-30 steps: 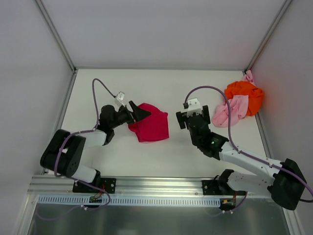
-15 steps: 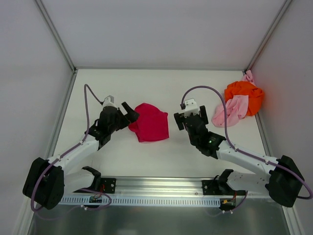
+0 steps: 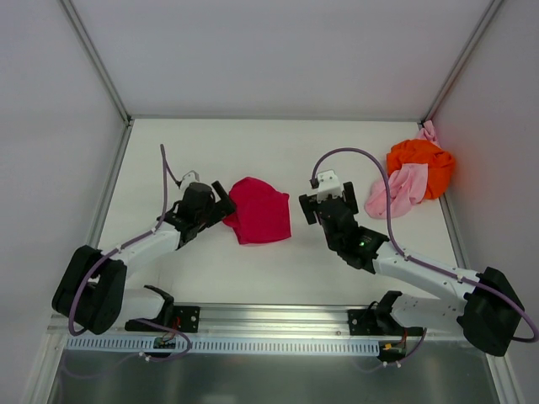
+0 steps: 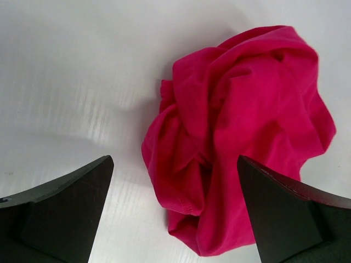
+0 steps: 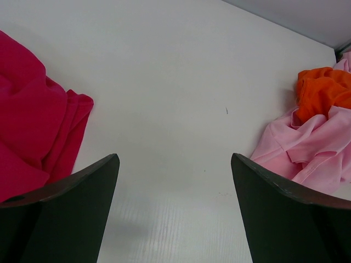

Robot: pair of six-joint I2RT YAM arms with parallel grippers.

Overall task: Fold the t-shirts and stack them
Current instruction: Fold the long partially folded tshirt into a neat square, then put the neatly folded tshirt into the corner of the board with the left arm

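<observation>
A crumpled crimson t-shirt [image 3: 259, 211] lies near the middle of the white table. My left gripper [image 3: 221, 200] sits just left of it, open and empty; in the left wrist view the crimson t-shirt [image 4: 241, 126] bunches ahead of the left gripper [image 4: 175, 170], its near edge between the fingers. My right gripper [image 3: 325, 202] is open to the shirt's right, over bare table. An orange t-shirt [image 3: 421, 160] and a pale pink t-shirt [image 3: 397, 192] lie heaped at the back right. The right wrist view shows the right gripper [image 5: 174, 164], crimson t-shirt [image 5: 33, 131], pink t-shirt [image 5: 312, 148] and orange t-shirt [image 5: 323, 90].
White walls with metal corner posts [image 3: 97, 59] close in the table on three sides. A metal rail [image 3: 269, 324] runs along the near edge by the arm bases. Purple cables [image 3: 362, 156] loop above each wrist.
My left arm has stretched out and lowered, its gripper staying at the crimson t-shirt's left edge. My right gripper shifted slightly left. The shirts have not moved.
</observation>
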